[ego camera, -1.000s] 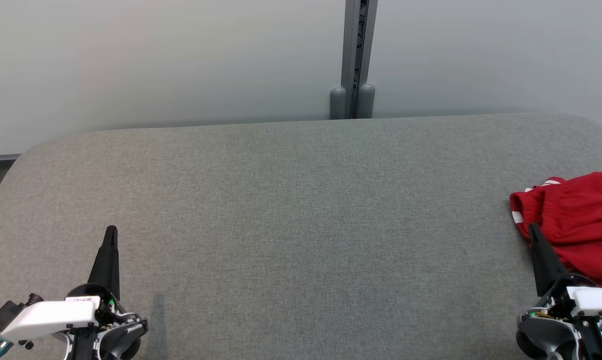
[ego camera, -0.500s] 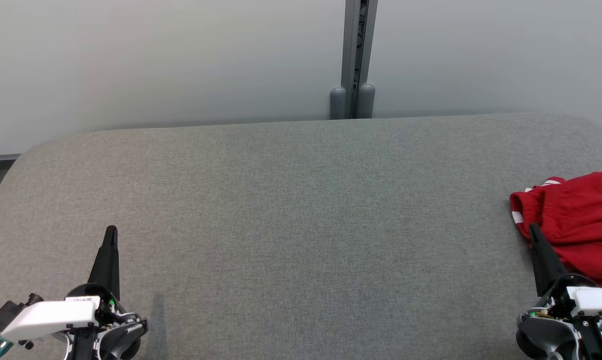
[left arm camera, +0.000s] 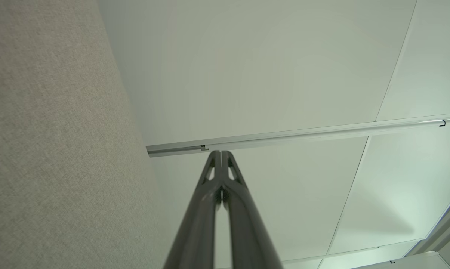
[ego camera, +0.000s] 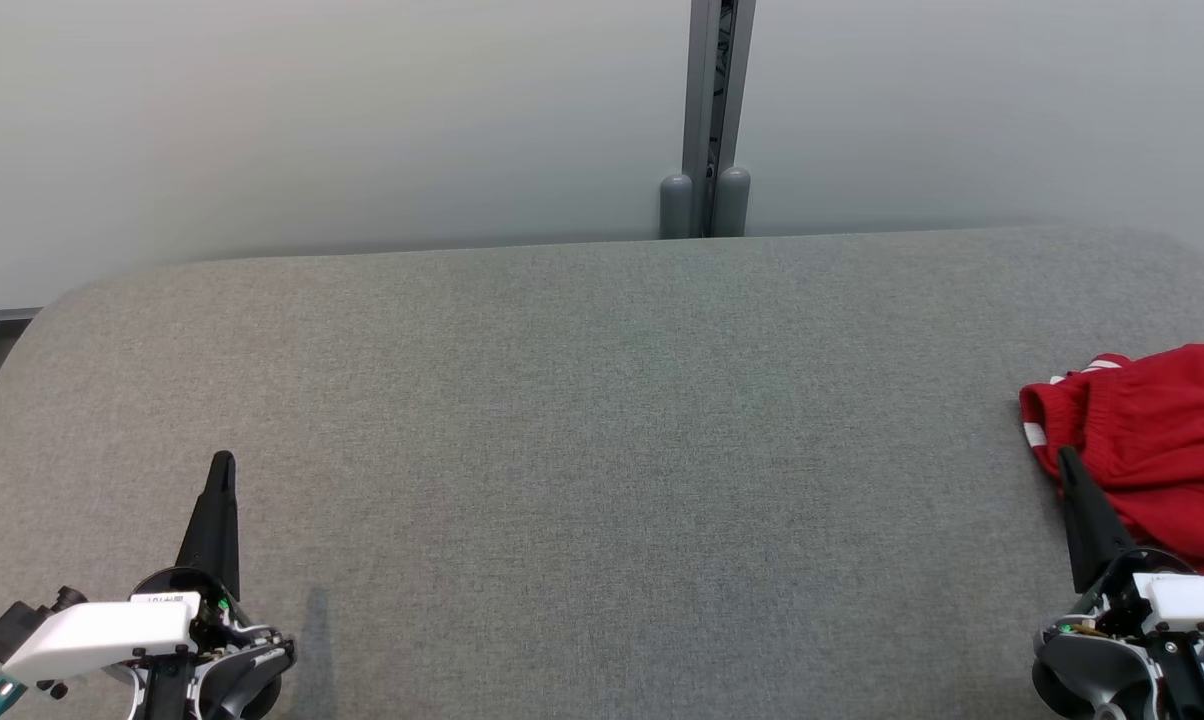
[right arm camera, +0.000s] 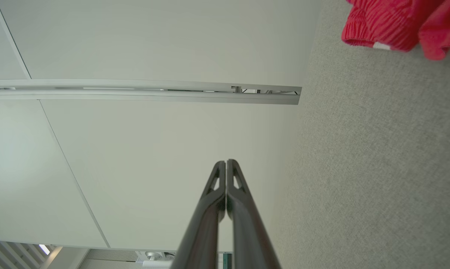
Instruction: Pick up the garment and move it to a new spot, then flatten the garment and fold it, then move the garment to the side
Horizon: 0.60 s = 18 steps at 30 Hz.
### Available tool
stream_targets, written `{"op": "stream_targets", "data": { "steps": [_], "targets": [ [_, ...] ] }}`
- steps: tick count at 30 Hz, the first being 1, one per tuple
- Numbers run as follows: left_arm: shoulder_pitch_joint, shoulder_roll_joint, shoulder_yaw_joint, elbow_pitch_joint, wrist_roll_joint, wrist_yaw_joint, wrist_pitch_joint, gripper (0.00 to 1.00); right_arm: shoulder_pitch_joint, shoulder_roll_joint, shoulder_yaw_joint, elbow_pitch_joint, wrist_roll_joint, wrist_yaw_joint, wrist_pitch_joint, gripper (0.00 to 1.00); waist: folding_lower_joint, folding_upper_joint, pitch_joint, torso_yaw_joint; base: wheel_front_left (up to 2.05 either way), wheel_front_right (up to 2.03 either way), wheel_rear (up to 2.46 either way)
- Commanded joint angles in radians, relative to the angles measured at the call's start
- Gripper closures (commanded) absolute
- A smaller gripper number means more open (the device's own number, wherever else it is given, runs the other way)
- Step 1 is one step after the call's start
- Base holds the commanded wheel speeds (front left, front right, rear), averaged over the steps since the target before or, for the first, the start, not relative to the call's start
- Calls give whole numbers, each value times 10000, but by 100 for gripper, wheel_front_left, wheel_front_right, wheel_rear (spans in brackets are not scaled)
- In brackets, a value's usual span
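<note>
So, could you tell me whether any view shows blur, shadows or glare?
Head view: sharp, evenly lit, faint shadow beside the left gripper. Left wrist view: fingers blur toward the bottom edge. Right wrist view: the same, no obvious glare.

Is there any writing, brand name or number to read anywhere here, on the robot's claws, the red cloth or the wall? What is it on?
Nothing can be read as words.
Small white sticker at the base of the left gripper: dark print, too small to read.
Crumpled red garment with white stripes: no lettering shows.
Grey fabric-covered table and pale wall panels: no text.
</note>
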Motion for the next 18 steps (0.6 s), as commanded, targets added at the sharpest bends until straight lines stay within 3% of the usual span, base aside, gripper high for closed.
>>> {"op": "stream_targets", "data": {
  "steps": [1, 18],
  "targets": [
    [-125, 49, 41, -27, -15, -41, 36, 100, 93, -92, -11, -38, 26, 4, 36, 100, 0, 0, 0, 0, 0, 0, 0],
    [-125, 49, 41, -26, -15, -41, 35, 100, 94, -92, -11, -38, 26, 4, 36, 100, 0, 0, 0, 0, 0, 0, 0]
  ]
}}
